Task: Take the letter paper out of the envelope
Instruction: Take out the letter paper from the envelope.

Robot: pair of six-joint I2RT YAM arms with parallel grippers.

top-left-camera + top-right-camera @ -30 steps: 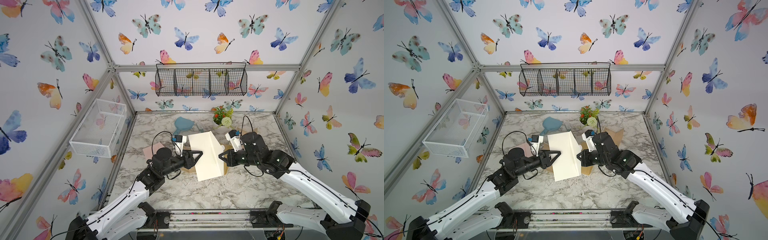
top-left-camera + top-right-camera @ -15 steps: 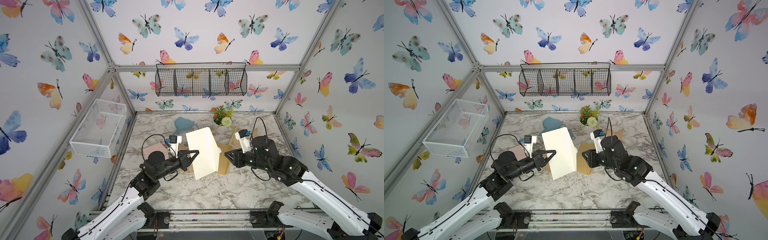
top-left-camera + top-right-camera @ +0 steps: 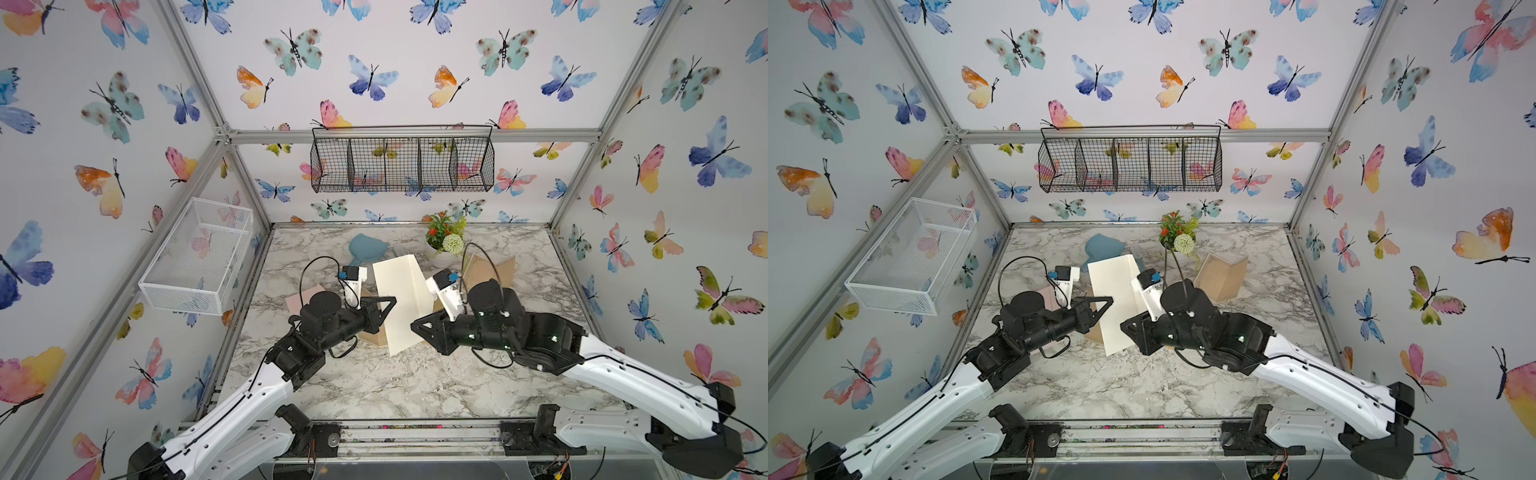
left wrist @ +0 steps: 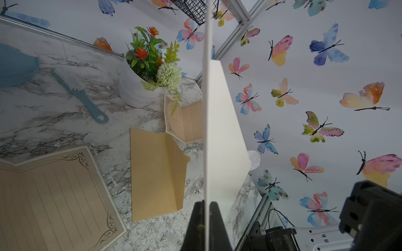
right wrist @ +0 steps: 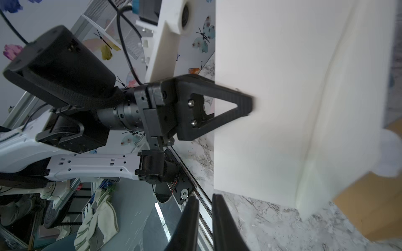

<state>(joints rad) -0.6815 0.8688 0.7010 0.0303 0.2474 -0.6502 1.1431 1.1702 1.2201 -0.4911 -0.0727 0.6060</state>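
L pincer (image 4: pixel 206 205) on 1 white envelope (image 3: pixel 401 303); 1 tan envelope (image 4: pixel 156 173)

Pair of arms (image 3: pixel 623 378): white lower links (image 3: pixel 249 395), black motor housings (image 3: pixel 324 307), black triangular jaws fixed with silver screws (image 5: pixel 191 103), white wrist-camera mounts (image 3: pixel 356 286) bearing blue connectors (image 3: pixel 343 275), looping black cables (image 5: pixel 119 28).

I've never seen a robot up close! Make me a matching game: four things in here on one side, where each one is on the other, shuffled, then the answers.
Things
1. cream envelope
2. brown envelope
3. flower pot
4. black wire basket

Places
A. hangs on the back wall
B. pinched in the left tool, lifted off the table
C. stands near the back of the table
D. lies on the table

Pairs: 1-B, 2-D, 3-C, 4-A
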